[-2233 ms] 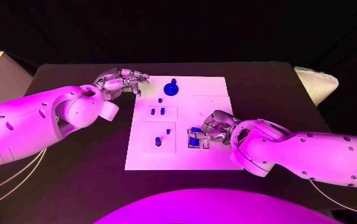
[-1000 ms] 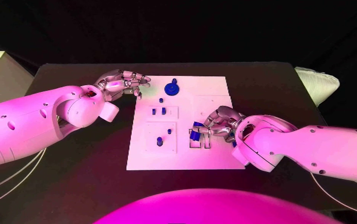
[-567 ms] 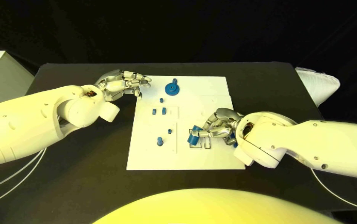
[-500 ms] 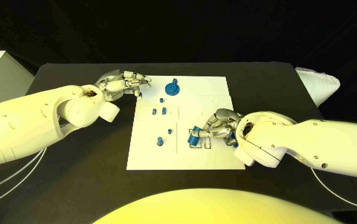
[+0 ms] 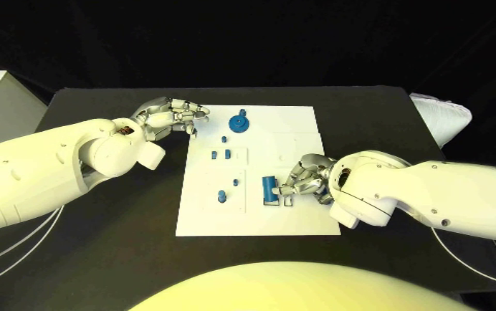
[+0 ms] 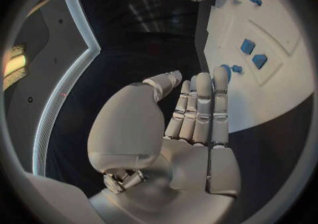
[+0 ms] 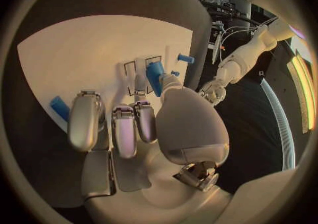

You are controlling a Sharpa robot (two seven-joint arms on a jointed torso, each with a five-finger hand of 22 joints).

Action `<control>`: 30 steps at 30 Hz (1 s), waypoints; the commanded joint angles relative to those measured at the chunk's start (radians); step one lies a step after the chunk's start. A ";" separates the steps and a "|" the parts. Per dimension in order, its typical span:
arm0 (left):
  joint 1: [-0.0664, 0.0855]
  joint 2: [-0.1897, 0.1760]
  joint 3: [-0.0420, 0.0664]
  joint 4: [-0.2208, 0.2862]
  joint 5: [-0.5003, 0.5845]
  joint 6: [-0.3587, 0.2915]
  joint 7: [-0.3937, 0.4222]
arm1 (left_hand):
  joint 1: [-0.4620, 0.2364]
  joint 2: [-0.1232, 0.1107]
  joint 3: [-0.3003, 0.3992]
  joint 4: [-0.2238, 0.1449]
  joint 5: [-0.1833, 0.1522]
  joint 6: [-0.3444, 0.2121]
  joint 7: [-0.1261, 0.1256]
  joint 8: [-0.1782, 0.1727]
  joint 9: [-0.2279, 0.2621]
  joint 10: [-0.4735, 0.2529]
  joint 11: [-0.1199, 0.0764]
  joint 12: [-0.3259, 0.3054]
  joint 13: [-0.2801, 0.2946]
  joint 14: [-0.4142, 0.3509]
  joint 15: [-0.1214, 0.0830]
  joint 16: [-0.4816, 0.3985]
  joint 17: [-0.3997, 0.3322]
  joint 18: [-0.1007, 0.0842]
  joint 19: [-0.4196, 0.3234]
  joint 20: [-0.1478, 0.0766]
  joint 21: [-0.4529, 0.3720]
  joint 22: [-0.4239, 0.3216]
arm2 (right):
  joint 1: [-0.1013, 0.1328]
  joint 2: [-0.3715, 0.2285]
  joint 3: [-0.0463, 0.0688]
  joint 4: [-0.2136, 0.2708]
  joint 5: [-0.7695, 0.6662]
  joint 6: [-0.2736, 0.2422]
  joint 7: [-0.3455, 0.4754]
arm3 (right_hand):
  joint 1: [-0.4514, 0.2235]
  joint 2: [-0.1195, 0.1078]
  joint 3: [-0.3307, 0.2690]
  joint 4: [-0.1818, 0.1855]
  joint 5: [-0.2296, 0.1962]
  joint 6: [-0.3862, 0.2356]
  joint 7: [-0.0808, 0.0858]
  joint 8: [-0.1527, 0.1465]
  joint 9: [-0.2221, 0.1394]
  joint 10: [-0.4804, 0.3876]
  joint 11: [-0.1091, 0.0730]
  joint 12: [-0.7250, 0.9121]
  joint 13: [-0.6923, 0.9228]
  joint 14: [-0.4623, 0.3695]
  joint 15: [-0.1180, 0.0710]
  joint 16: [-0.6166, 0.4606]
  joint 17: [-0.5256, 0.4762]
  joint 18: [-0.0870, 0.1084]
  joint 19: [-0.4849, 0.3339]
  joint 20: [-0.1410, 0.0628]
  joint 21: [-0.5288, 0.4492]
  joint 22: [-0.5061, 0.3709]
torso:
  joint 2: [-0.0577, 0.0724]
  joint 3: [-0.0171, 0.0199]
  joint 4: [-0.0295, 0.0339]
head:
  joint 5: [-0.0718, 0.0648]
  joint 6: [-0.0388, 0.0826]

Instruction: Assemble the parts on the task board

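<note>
While the flat white rectangular task board (image 5: 294,121) lies at the middle of the black table (image 5: 93,254), a blue cylinder part (image 5: 269,185) lies on its side at its slot at about four o'clock from the board's centre. The right hand (image 5: 303,180) is at the cylinder's three o'clock, fingers (image 7: 85,121) curled toward it; the wrist view shows the thumb against the blue piece, but I cannot tell whether it is truly gripped. A round blue knob part (image 5: 240,122) sits at twelve o'clock on the board, small blue pegs (image 5: 220,155) stand near the centre, and another blue peg (image 5: 220,197) lies at seven o'clock. The left hand (image 5: 170,117) hovers at the board's ten o'clock corner, fingers straight and together, holding nothing.
</note>
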State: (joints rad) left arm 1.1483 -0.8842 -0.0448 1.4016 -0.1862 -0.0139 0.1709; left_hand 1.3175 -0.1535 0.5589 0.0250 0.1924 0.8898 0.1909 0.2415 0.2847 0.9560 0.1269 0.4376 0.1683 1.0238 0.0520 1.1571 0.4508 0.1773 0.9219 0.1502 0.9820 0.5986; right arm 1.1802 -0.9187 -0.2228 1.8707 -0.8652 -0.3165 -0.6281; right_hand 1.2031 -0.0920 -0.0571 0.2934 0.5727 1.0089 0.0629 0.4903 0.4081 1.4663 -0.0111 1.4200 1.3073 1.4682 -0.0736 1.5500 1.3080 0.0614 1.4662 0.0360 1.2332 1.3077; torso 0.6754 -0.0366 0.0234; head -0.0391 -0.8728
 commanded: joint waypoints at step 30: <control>0.000 0.001 0.001 0.002 -0.006 0.026 -0.004 | -0.001 0.002 -0.001 0.005 0.003 -0.007 0.001 0.006 -0.002 -0.009 0.000 0.006 -0.002 -0.005 0.003 0.000 -0.002 0.007 0.006 0.001 -0.006 -0.002 | -0.007 0.031 -0.001 0.012 -0.362 -0.084 0.028 | -0.036 -0.073 -0.080 0.002 -0.172 -0.039 0.024 -0.014 0.002 -0.033 0.025 -0.078 0.112 0.091 0.023 -0.008 0.224 0.007 0.011 0.020 -0.084 0.172 | 0.001 0.0003 0.0008 | 0.000 0.000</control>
State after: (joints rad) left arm 1.1483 -0.8850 -0.0448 1.4017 -0.1897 -0.0069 0.1645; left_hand 1.3175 -0.1534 0.5589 0.0250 0.1924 0.8898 0.1908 0.2415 0.2847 0.9561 0.1269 0.4376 0.1675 1.0238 0.0520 1.1571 0.4497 0.1773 0.9219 0.1502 0.9820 0.5978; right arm 1.1765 -0.8926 -0.2232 1.8844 -1.1284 -0.3919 -0.5958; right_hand 1.1648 -0.1569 -0.1297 0.2968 0.4047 0.9694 0.0913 0.4720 0.4093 1.4393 0.0157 1.3412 1.3079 1.4664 -0.0534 1.5396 1.3077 0.0613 1.4661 0.0471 1.1471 1.3075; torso 0.6757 -0.0364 0.0237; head -0.0396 -0.8728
